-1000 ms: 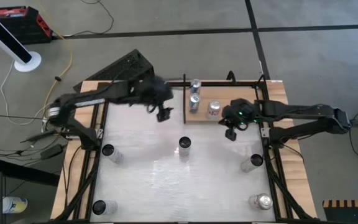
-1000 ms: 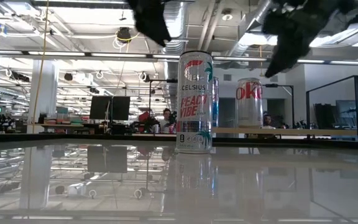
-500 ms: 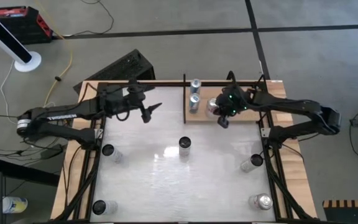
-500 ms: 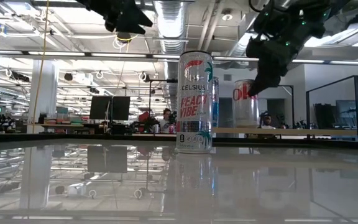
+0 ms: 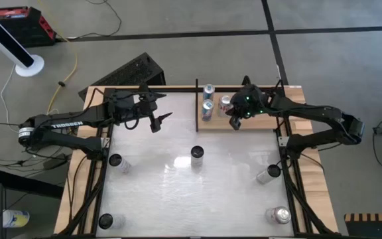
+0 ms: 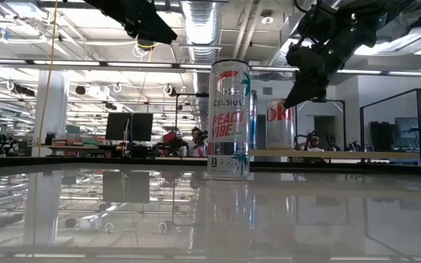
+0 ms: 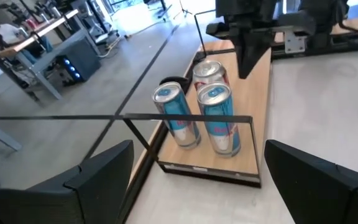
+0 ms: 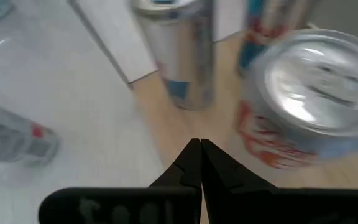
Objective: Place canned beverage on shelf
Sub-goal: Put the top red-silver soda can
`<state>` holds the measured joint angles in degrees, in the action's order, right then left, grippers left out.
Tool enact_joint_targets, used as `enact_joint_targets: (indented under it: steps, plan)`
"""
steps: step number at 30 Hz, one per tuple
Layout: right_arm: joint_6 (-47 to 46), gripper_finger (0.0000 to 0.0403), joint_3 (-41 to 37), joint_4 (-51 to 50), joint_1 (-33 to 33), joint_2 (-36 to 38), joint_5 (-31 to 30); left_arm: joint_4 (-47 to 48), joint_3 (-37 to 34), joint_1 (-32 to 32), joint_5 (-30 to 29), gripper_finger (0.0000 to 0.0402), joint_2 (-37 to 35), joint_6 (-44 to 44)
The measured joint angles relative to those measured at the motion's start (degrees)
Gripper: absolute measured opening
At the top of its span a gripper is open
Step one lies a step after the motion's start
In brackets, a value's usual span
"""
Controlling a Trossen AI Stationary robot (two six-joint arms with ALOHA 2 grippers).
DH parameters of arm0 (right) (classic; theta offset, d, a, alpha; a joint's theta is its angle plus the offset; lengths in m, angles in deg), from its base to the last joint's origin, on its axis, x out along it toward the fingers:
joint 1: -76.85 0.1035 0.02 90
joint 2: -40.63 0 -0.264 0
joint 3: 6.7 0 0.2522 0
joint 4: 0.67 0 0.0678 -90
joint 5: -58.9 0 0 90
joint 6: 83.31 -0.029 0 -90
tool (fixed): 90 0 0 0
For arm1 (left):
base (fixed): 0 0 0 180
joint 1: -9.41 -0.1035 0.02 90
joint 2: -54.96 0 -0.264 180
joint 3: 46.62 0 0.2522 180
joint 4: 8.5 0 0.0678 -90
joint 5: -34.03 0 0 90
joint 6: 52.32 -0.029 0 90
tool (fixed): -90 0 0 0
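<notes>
High view: my right gripper [image 5: 235,122], fingers together and empty, sits over the shelf [image 5: 257,123] beside the Diet Coke can [image 5: 225,102], apparently nudging it. Left wrist view: three cans on the shelf. Left gripper [image 5: 159,121] hangs spread, waiting.

A big open-plan lab or workshop: exposed silver ducts [image 6: 196,18] and pipes run under a bare ceiling, with rows of desks and dark monitors [image 6: 129,126] behind. People [image 6: 194,140] sit at the desks, and the floor [image 5: 178,46] is grey concrete with loose cables
</notes>
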<state>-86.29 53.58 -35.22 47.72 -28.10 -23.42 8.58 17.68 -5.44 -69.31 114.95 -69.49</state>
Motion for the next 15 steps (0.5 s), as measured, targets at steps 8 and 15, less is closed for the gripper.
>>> enact_joint_targets:
  steps: [8,15]
  plan:
    - [-0.60,0.0024,-0.04,6.48,1.08,-2.62,-0.26,0.35,0.00,-1.54,1.89,0.0345,0.00,-1.70]
    - [1.57,0.0024,-0.04,6.41,-2.08,-8.24,-0.27,1.34,0.00,-3.46,2.62,0.0345,0.00,-0.99]
